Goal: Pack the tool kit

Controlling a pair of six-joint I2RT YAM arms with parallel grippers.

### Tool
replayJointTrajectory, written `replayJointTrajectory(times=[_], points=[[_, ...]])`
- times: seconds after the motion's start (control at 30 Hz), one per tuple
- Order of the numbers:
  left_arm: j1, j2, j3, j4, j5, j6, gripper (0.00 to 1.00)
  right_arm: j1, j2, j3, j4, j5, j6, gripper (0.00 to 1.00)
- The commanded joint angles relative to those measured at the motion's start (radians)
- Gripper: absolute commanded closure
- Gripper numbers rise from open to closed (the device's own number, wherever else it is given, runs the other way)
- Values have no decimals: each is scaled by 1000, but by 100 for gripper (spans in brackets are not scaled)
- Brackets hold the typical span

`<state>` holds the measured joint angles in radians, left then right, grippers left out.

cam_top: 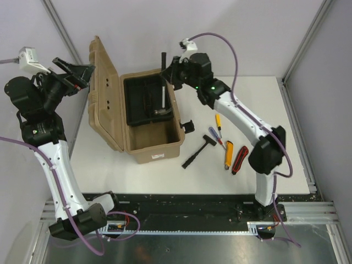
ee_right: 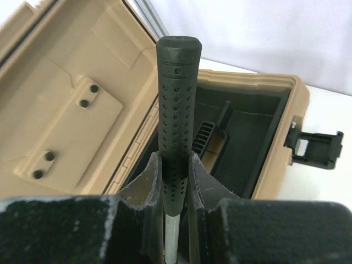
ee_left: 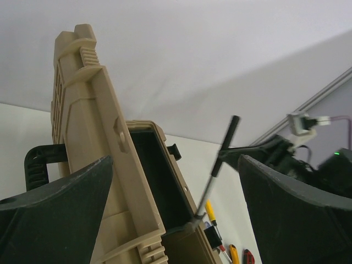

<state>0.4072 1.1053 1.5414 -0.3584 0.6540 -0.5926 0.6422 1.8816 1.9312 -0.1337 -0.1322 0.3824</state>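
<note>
White tabletop, pale walls, aluminium frame rails at the corners.

Right pincer (ee_right: 175, 165): clamped narrow on the black perforated rubber grip of a silver-shafted hammer (ee_right: 176, 99). Both fingers (ee_right: 147, 187) press the lower part of the grip, and its butt end stands up past them. The hammer hangs near upright, handle up, shaft running down. Its head is low at the right side of the black inner tray (cam_top: 140, 102); cannot tell whether it touches.

The tray sits in the far half of the large tan plastic toolbox (cam_top: 157, 148), and the near half shows the box's tan floor. The toolbox stands left of table centre. Its lid (cam_top: 104, 93) is open and stands up along the left side, inner face toward the tray. A black latch (cam_top: 188, 125) hangs loose on the right wall.

Left pincer (cam_top: 82, 76): spread wide, holding nothing, raised close against the lid's outer face near its far end. Contact cannot be told. In the wrist view the lid's edge shows between the two fingers.

On the table right of the box:
- black mallet (cam_top: 198, 149), nearest the box
- yellow-handled screwdriver (cam_top: 218, 120)
- smaller red-and-blue screwdriver (cam_top: 215, 135)
- yellow knife (cam_top: 229, 154) and red-black handled tool (cam_top: 240, 158), side by side beside the right arm's elbow
</note>
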Motion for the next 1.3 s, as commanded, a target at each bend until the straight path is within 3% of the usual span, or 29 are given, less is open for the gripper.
replayJointTrajectory(times=[0.0, 0.37, 0.8, 1.27], points=[[-13, -19, 23, 13, -15, 27, 1, 28, 122, 164, 65, 30, -60, 100], [-28, -43, -8, 4, -29, 38, 1, 37, 341, 360, 32, 74, -114, 100], [-31, -44, -19, -2, -37, 47, 0, 48, 474, 427, -74, 132, -204, 100], [-31, -32, -7, -2, -58, 50, 1, 32, 625, 525, 1, 132, -215, 92]])
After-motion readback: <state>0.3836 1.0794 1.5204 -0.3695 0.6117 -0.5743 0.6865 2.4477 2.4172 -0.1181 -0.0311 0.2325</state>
